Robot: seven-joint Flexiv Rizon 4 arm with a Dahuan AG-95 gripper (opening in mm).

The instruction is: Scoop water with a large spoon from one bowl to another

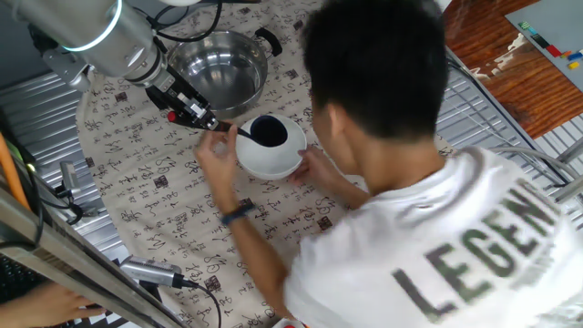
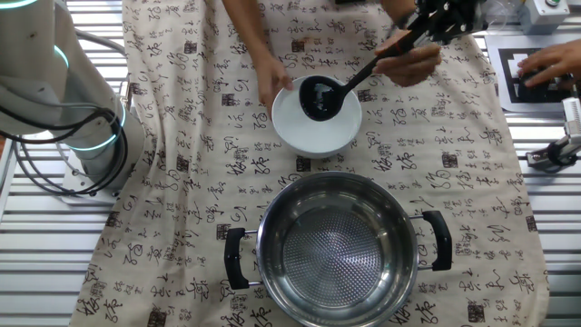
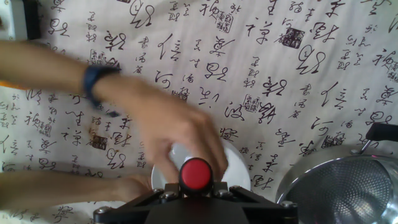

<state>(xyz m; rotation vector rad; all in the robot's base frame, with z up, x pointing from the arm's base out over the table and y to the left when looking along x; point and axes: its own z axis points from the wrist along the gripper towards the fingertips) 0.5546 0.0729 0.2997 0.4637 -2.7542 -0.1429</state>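
Hand view shows the claw (image 3: 196, 194) pinching the ladle's handle below its red end; its cup sits in the white bowl (image 2: 316, 132). Ladle is light and stiff, so the handle end is a fair hold, but water can spill

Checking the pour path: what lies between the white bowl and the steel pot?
Only bare printed cloth lies between white bowl and steel pot, seen in the other fixed view.

The robot arm (image 1: 91, 32) reaches down from 10 o'clock in one fixed view, wrist angled low toward 4 o'clock. Its claw (image 1: 202, 118) is clamped on the ladle's handle (image 2: 377, 62), the red end (image 3: 196, 174) sticking out past the fingers.
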